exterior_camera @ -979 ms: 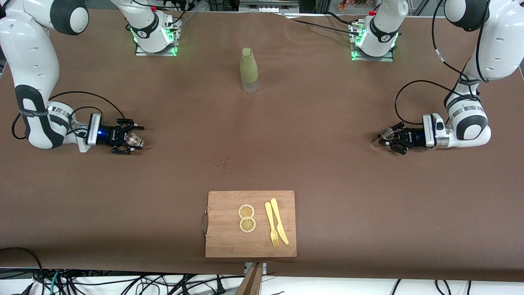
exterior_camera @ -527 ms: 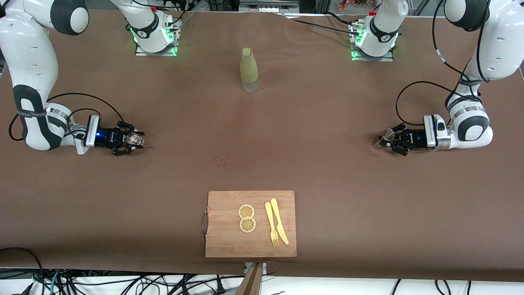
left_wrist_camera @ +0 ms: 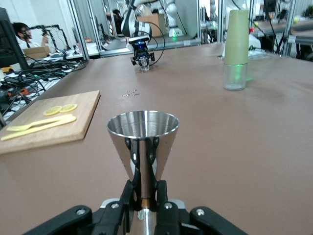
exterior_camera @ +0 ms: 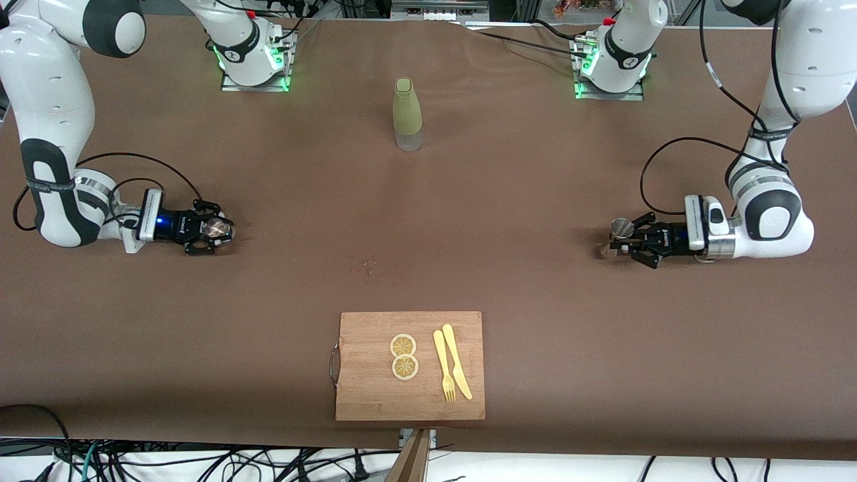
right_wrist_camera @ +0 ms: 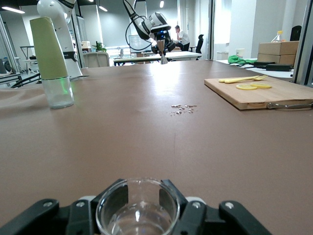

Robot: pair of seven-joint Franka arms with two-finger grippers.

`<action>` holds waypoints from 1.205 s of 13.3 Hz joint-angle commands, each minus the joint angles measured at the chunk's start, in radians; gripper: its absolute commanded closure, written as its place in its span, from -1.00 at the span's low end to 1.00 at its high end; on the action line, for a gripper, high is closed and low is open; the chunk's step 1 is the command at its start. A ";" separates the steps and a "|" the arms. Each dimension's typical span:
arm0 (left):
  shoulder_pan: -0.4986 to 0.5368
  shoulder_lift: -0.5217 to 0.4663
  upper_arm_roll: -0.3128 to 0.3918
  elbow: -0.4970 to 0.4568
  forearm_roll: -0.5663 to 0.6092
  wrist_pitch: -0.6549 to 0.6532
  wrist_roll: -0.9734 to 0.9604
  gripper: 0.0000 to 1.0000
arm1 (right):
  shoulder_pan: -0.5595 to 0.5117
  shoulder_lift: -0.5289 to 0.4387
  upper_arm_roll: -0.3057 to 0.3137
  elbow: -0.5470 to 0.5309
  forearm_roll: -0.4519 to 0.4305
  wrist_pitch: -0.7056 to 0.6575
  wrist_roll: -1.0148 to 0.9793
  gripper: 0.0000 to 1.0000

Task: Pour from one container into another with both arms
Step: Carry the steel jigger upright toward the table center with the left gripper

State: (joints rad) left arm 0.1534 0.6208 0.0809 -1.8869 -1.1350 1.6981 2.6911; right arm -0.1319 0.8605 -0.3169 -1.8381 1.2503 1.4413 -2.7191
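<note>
The left tool (exterior_camera: 621,241) sits low at the left arm's end of the table (exterior_camera: 509,201), its fingers (left_wrist_camera: 161,188) pinching the narrow waist of the steel jigger (left_wrist_camera: 143,142); the jigger stands upright in that grip with its open cone facing up, and it is lifted several centimetres clear of the table. At the right arm's end, the right tool (exterior_camera: 215,229) is also down low, with the clear glass cup (right_wrist_camera: 138,205) standing upright between its fingers (right_wrist_camera: 173,193). Those fingers sit close against the cup's sides, but whether they press on the glass or only flank it cannot be told. The cup appears to rest on the table. An olive-green bottle (exterior_camera: 406,114) with a clear base stands upright between the two arm bases, well apart from both tools. Nearest the front camera lies a wooden cutting board (exterior_camera: 375,388) carrying two lemon slices (exterior_camera: 404,356) and, beside them, a yellow fork (exterior_camera: 443,367) and knife (exterior_camera: 456,361).
</note>
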 commanded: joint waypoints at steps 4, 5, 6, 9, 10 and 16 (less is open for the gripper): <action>-0.190 -0.033 -0.090 -0.038 -0.062 0.201 -0.147 1.00 | 0.009 0.025 -0.004 0.020 0.014 -0.007 -0.034 0.23; -0.234 -0.027 -0.092 -0.031 -0.110 0.209 -0.174 1.00 | 0.009 0.031 -0.004 0.020 0.014 -0.007 -0.034 0.23; -0.280 -0.013 -0.090 -0.029 -0.174 0.227 -0.219 1.00 | 0.014 0.038 -0.004 0.020 0.014 -0.007 -0.034 0.23; -0.397 0.019 -0.115 0.008 -0.340 0.331 -0.325 1.00 | 0.015 0.043 -0.004 0.019 0.014 0.005 -0.034 0.21; -0.447 0.023 -0.116 0.018 -0.376 0.369 -0.365 1.00 | 0.015 0.046 -0.004 0.019 0.014 0.007 -0.034 0.20; -0.704 0.080 -0.108 0.172 -0.469 0.625 -0.699 1.00 | 0.015 0.052 -0.004 0.019 0.014 0.016 -0.042 0.37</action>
State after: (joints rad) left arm -0.4899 0.6700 -0.0441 -1.7852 -1.5774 2.2657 2.1010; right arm -0.1242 0.8794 -0.3151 -1.8353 1.2545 1.4451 -2.7183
